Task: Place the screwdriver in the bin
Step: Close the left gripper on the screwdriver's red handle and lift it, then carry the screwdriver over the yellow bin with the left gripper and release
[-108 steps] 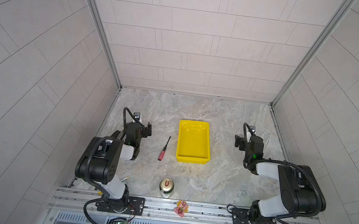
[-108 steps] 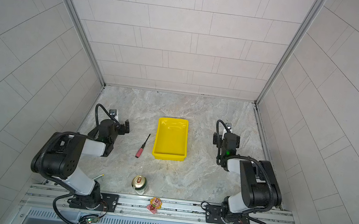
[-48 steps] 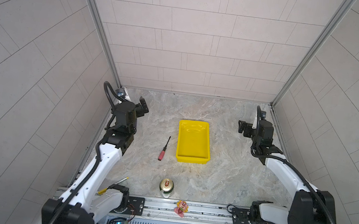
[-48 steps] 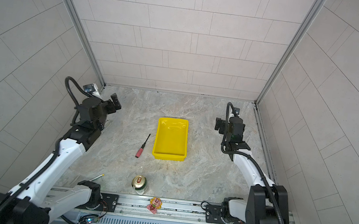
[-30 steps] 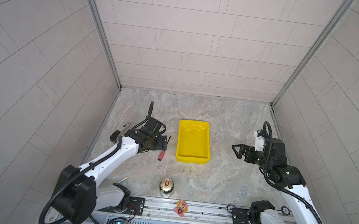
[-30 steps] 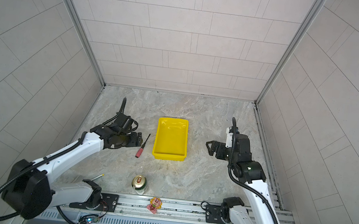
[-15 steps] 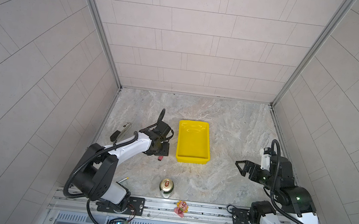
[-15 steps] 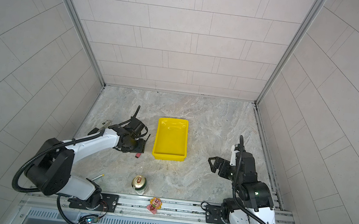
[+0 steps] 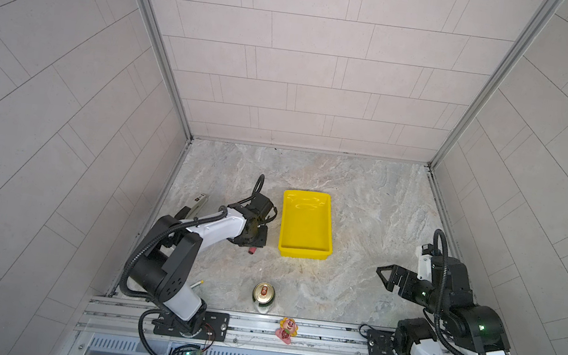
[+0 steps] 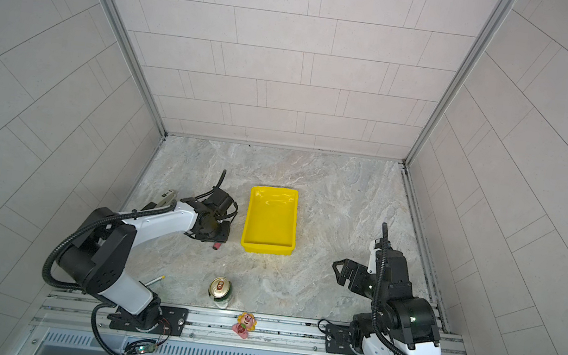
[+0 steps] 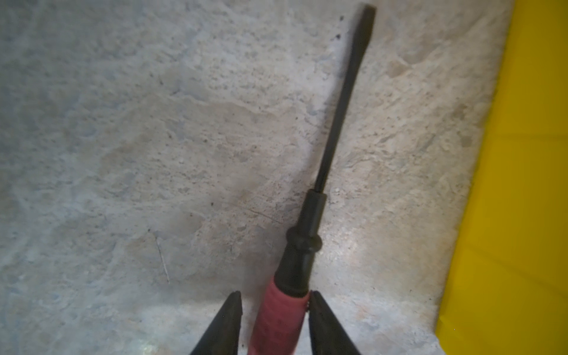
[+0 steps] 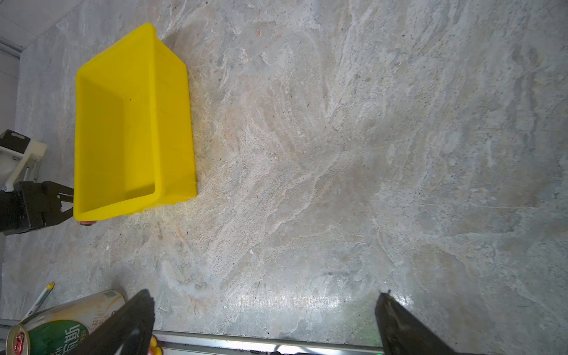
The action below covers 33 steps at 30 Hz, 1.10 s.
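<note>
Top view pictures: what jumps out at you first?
The bright yellow bin in the middle of the marble floor, with nothing in it. Right beside it, the left tool straddles the pinkish-red handle of the screwdriver, which lies on the floor. Near the front rail stands a gold-topped can.

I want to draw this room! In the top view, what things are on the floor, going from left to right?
Yellow-tipped stick → screwdriver → can → bin → right hand.

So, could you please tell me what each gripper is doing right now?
Left gripper: open, straddling the screwdriver handle, not yet clamped.
Right gripper: open, empty.
</note>
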Available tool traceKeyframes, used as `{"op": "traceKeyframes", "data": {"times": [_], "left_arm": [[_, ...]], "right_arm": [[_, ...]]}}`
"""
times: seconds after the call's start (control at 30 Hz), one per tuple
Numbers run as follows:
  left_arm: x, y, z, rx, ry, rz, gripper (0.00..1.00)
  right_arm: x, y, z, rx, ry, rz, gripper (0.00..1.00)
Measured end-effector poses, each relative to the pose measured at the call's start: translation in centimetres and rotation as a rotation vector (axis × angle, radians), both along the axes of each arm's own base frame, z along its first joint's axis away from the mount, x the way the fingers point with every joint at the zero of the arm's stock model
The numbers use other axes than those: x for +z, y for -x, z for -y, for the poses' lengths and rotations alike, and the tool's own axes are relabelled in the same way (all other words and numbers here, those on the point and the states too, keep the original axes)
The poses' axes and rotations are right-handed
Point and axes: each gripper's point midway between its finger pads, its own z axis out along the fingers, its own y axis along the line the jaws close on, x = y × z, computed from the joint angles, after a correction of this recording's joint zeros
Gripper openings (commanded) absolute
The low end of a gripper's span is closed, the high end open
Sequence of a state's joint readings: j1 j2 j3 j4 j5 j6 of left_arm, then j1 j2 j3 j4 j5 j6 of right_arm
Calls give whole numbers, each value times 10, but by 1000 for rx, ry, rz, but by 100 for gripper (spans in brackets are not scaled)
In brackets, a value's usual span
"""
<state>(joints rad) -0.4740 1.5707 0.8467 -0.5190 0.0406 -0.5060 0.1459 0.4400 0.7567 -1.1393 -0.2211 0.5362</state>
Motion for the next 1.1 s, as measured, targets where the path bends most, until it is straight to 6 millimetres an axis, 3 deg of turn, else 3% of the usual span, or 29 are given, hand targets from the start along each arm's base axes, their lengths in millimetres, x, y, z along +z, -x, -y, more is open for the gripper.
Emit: {"op": "traceKeyframes", "data": {"times": [0.4, 0.53, 0.7, 0.87, 1.0, 1.1], "left_arm": [[1, -3, -1, -6, -7, 15, 10], [11, 2, -5, -4, -17, 19, 4], [67, -8, -5, 1, 1, 114, 3], [138, -29, 19, -35, 67, 248, 3], [168, -37, 56, -111, 103, 294, 5], [167, -44, 90, -167, 128, 281, 4]], "right_arm": [[-4, 5, 3, -9, 17, -26, 100], [-5, 6, 4, -9, 18, -30, 100], [-5, 6, 4, -9, 18, -29, 100], [-5, 6, 4, -9, 18, -28, 100], [-6, 5, 3, -9, 17, -28, 100], [-8, 4, 3, -7, 15, -32, 100]]}}
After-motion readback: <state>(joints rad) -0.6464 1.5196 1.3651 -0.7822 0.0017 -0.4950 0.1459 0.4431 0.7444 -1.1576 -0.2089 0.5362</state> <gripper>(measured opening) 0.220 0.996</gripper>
